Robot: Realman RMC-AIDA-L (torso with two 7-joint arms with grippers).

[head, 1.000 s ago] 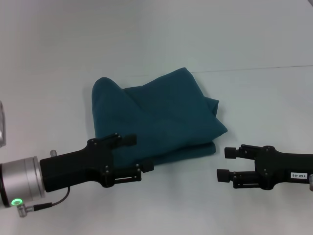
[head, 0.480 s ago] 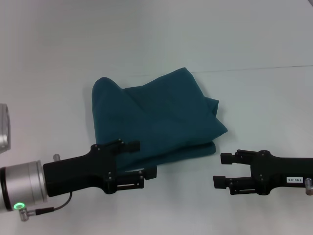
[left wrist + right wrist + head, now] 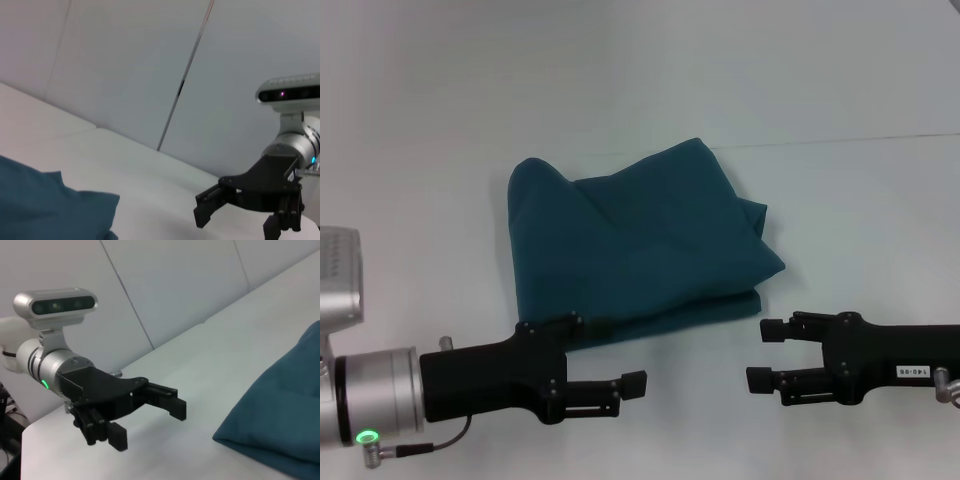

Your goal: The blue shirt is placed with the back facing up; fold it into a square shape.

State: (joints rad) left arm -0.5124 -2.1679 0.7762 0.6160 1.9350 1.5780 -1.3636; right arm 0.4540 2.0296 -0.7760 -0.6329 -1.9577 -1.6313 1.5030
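The blue shirt [image 3: 640,250] lies folded into a rough, thick rectangle in the middle of the white table, plain side up, with one corner sticking up at its far left. Its edge also shows in the left wrist view [image 3: 45,210] and the right wrist view [image 3: 280,425]. My left gripper [image 3: 610,352] hovers open and empty at the shirt's near left edge. It appears from the other arm's camera as well [image 3: 147,424]. Open and empty too, my right gripper [image 3: 763,354] sits off the shirt's near right corner, and the left wrist view catches it [image 3: 210,207].
The white table [image 3: 840,220] runs on past a seam behind the shirt. A grey camera housing [image 3: 338,275] on my left arm shows at the left border.
Both arms have drawn back toward the near edge of the table. The left gripper, which overlapped the shirt's front edge, still overlaps it with one finger. The shirt has not moved.
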